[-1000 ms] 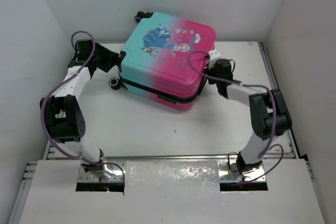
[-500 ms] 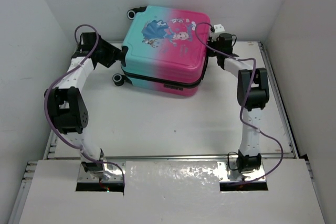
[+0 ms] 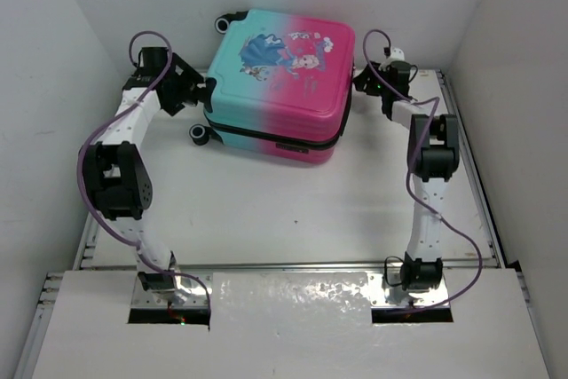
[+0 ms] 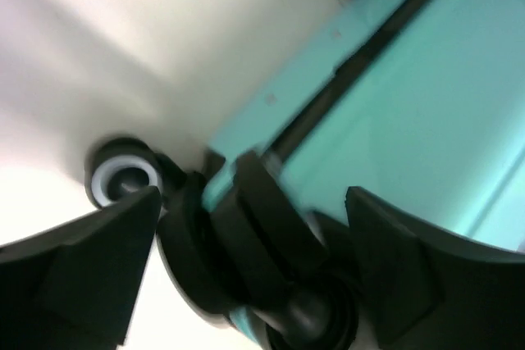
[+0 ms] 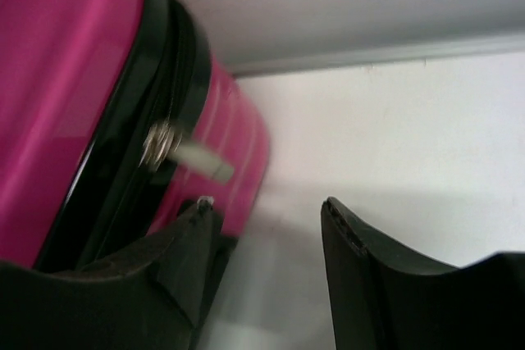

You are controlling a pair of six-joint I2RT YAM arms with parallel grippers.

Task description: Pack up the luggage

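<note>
the luggage (image 3: pixel 280 82) lies shut and flat on the table (image 3: pixel 266 210). the left pincer (image 3: pixel 199 92), fingers apart, sits at its teal end by a wheel (image 4: pixel 123 182). the right pincer (image 3: pixel 359 82), also apart, is at its pink side near the zip pull (image 5: pixel 201 161), likely to open it.

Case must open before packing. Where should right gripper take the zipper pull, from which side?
Pinch the pale flat tab of the zipper pull; it juts clear of the black zip seam on the pink side of the luggage. Come in sideways from that side, where the open right gripper sits.
</note>
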